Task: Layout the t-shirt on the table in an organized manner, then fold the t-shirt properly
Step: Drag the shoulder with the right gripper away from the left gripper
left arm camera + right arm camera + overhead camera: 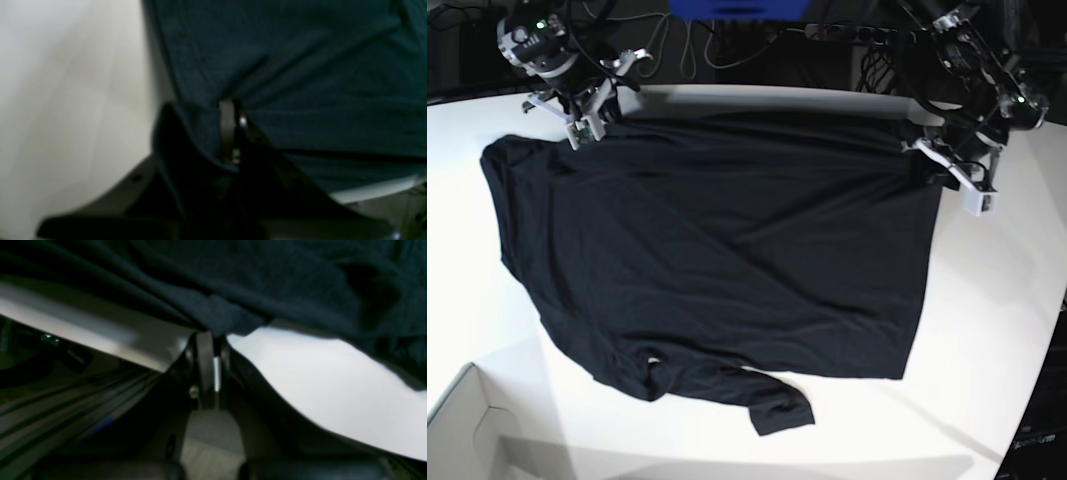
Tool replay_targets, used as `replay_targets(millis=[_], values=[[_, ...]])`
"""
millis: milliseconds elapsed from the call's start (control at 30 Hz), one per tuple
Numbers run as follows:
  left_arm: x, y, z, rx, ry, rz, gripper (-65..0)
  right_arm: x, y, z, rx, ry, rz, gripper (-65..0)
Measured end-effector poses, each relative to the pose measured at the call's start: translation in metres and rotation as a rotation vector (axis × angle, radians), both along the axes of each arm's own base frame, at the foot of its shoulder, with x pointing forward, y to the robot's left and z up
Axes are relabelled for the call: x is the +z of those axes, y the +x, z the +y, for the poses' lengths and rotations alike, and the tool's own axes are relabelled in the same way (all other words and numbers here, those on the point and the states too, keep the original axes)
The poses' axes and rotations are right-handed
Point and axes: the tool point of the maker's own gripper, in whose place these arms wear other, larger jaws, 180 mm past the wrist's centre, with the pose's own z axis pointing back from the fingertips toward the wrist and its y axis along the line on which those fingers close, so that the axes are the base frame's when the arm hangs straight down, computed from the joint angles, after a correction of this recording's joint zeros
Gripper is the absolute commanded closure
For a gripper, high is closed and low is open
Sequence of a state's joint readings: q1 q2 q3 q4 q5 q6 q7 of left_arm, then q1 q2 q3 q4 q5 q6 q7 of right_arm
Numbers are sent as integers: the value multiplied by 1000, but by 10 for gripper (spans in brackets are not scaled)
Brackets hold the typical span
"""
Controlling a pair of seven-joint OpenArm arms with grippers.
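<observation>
The t-shirt [717,260] — both grippers apparently pinch its far edge — we should pull evenly, keeping the hem taut.

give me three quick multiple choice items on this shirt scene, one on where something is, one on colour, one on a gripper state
1. Where does the white cardboard box corner sit in the base view?
A. bottom left
B. top right
C. centre of the shirt

2. What colour is the t-shirt?
A. red
B. black
C. yellow

3. What is the right gripper doing?
A. hanging open above bare table
B. holding a cup
C. shut on shirt fabric

Answers:
1. A, the box corner shows at the lower left edge of the table.
2. B, the t-shirt is plain black against the white top.
3. C, in the right wrist view the right gripper has its fingers together with dark fabric bunched at the tips; the left gripper likewise pinches the cloth.
</observation>
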State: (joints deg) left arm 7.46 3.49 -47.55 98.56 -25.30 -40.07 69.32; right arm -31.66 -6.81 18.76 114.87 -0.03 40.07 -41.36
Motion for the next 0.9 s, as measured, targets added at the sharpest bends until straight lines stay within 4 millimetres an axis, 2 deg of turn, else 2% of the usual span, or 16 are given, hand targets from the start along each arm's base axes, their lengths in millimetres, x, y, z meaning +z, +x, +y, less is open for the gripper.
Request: replay_targets(millis=[200, 333, 433, 533, 700, 767, 900], values=[[-1, -9, 15, 52, 8, 9, 0, -3, -13, 9, -20, 37, 12, 0], [-4, -16, 25, 90, 11, 26, 0, -1, -26, 15, -21, 64, -7, 0], [0, -17, 35, 93, 30, 24, 0, 5, -27, 17, -21, 80, -41, 0], [6, -14, 50, 99, 67, 12, 0, 6, -33, 35, 17, 117, -43, 0], [10, -14, 59, 97, 91, 11, 0, 6, -49, 68, 73, 188, -21, 0], [9, -14, 58, 97, 92, 11, 0, 9, -47, 77, 90, 210, -32, 0], [10, -11, 57, 93, 91, 7, 0, 16, -28, 78, 97, 212, -95, 0]])
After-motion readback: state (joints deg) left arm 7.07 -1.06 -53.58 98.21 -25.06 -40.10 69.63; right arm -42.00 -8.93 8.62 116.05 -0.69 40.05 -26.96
